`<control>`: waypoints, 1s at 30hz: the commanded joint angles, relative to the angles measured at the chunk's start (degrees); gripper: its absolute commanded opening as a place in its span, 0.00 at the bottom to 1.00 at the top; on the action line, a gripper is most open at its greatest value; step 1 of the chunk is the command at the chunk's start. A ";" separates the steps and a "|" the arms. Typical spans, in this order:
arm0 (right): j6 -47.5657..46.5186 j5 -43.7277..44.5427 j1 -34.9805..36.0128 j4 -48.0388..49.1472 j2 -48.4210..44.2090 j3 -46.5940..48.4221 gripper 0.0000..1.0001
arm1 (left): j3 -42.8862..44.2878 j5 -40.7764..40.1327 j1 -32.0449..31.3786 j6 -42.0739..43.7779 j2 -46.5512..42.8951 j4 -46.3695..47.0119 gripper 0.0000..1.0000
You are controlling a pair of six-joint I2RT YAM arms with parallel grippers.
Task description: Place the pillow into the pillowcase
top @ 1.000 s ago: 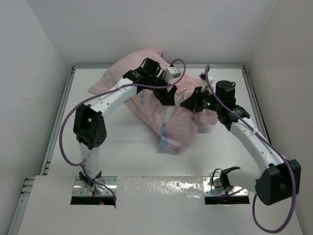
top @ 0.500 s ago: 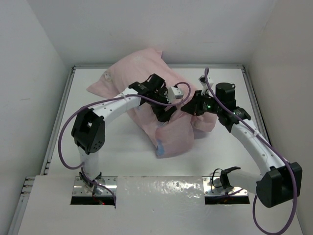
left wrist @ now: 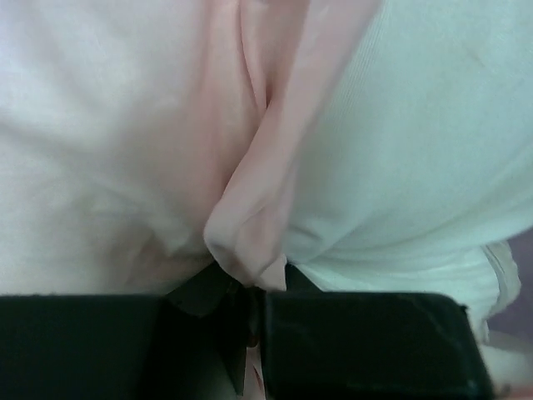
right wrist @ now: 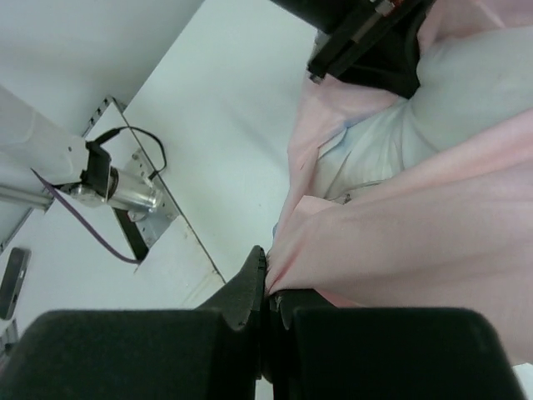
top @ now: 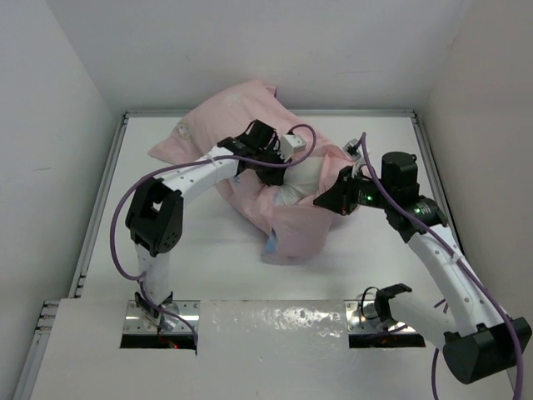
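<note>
The pink pillowcase lies bunched from the back left to the table's centre, pale reverse side out. A patch of the white pillow shows in its opening between the two grippers. My left gripper is shut on a fold of the pillowcase; its jaws pinch pink cloth, with the pillow bulging just to the right. My right gripper is shut on the pillowcase's edge, the cloth caught at the fingertips. The pillow shows beyond it.
White enclosure walls stand close at the left, back and right. Metal rails run along the table's sides. The arm bases sit on plates at the near edge. Purple cables loop off both arms. The left arm's base appears in the right wrist view.
My left gripper has gone from open to shut, pinching a pillowcase fold. My right arm has drawn its cloth edge rightward and nearer, exposing white pillow between the grippers.
</note>
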 commanded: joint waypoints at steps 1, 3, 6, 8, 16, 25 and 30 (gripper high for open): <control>1.80 -6.43 0.14 6.68 -2.95 4.48 0.00 | 2.28 -3.31 0.27 1.51 4.07 4.00 0.01; 5.48 -2.85 0.23 10.99 -2.33 4.39 0.00 | 0.79 -1.66 0.01 2.92 3.72 2.85 0.09; 5.94 7.57 0.23 15.22 1.96 5.61 0.00 | -0.89 0.29 0.27 3.98 0.56 2.85 0.32; 6.11 16.99 0.23 14.62 6.95 6.58 0.00 | 1.99 2.12 2.28 2.76 -1.72 1.54 0.54; -1.44 45.15 -3.19 -8.56 34.90 36.42 0.79 | 21.69 9.25 13.27 0.46 -6.20 -9.97 1.00; -2.58 42.62 -5.23 -20.81 37.77 51.00 0.99 | 8.62 1.95 24.41 -4.70 -16.32 -1.65 0.80; -4.87 48.04 6.07 -15.63 21.51 27.18 0.07 | 6.06 6.27 41.81 -4.38 -11.84 -1.46 0.00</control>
